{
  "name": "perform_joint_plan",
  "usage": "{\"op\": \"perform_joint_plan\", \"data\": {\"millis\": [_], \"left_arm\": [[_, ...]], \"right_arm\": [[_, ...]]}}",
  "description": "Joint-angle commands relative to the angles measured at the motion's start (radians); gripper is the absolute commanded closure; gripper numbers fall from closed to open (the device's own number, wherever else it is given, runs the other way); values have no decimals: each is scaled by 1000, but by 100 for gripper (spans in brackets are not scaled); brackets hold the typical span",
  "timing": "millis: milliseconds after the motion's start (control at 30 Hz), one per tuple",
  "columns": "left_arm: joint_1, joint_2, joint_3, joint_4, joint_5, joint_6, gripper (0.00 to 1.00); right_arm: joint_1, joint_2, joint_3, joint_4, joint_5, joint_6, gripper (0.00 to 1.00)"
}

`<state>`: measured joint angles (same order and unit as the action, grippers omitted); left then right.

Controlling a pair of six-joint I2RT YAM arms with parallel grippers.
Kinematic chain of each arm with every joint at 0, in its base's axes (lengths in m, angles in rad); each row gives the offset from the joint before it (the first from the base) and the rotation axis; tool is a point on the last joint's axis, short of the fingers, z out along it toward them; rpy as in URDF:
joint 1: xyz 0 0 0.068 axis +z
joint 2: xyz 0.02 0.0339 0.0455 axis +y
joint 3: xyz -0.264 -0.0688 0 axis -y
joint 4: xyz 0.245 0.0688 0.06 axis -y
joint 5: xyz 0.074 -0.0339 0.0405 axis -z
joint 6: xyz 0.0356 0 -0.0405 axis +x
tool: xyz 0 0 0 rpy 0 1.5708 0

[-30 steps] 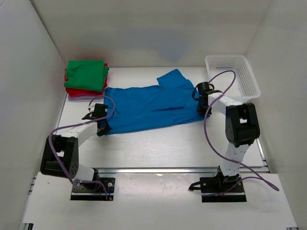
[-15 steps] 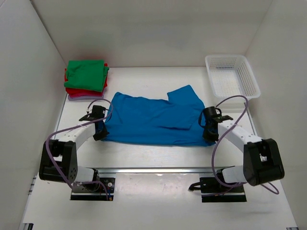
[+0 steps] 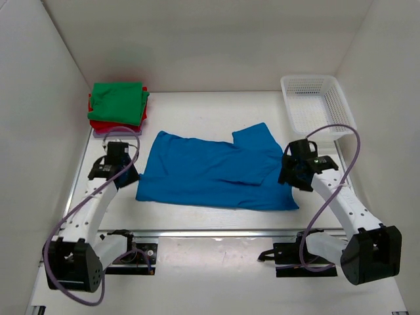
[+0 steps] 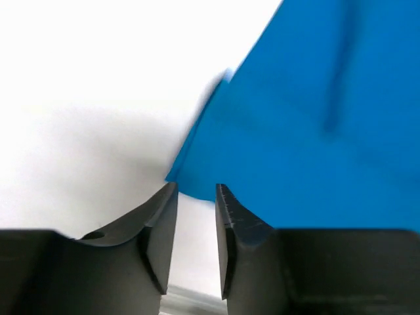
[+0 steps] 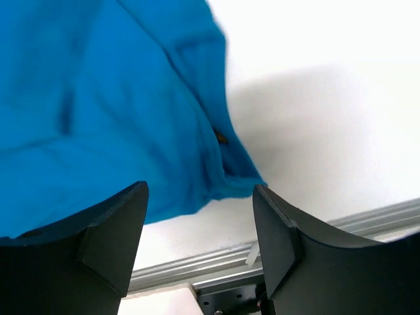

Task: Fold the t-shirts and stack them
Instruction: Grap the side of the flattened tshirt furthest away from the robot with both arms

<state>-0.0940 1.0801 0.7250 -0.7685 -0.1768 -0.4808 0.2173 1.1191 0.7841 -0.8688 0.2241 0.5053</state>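
Observation:
The bright blue t-shirt lies spread flat across the middle of the table. At its left edge my left gripper is open; the left wrist view shows bare table between its fingers and the shirt's corner just past the tips. At the shirt's right edge my right gripper stands wide open, holding nothing. The right wrist view shows the shirt's near right corner lying ahead of the open fingers. Folded t-shirts are stacked at the back left: green on top, red beneath, pale pink at the bottom.
A white mesh basket stands at the back right. White walls close in the table on three sides. A metal rail runs along the near edge, in front of the arm bases.
Both grippers dragged the blue t-shirt toward the near edge and laid it flat, then opened and let it go. Both now sit just off its side edges.

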Motion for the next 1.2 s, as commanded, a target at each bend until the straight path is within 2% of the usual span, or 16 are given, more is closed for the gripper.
{"op": "perform_joint_plan", "data": {"millis": [0,67,167,267,400,533,833,933,1167], "left_arm": [[31,-63,140,36,-52,11,59],[20,-13,181,79,-58,16,58],[22,146,279,84,3,7,60],[2,283,344,135,-13,7,60],[-12,482,450,342,33,44,63],[-15,734,650,324,66,73,64],[-49,1032,973,244,-6,45,60],[-49,1101,1039,210,-15,41,59],[-47,1169,1080,190,-3,33,58]], "right_arm": [[-22,-16,146,-18,15,-102,37],[-7,27,211,49,0,-154,39],[-3,121,277,129,-32,-175,38],[28,217,316,252,-42,-223,39],[40,393,398,453,-54,-257,39],[45,551,567,447,-3,-263,39],[40,774,797,452,-8,-301,39],[45,827,842,449,1,-312,39],[33,935,958,423,-2,-321,38]]}}
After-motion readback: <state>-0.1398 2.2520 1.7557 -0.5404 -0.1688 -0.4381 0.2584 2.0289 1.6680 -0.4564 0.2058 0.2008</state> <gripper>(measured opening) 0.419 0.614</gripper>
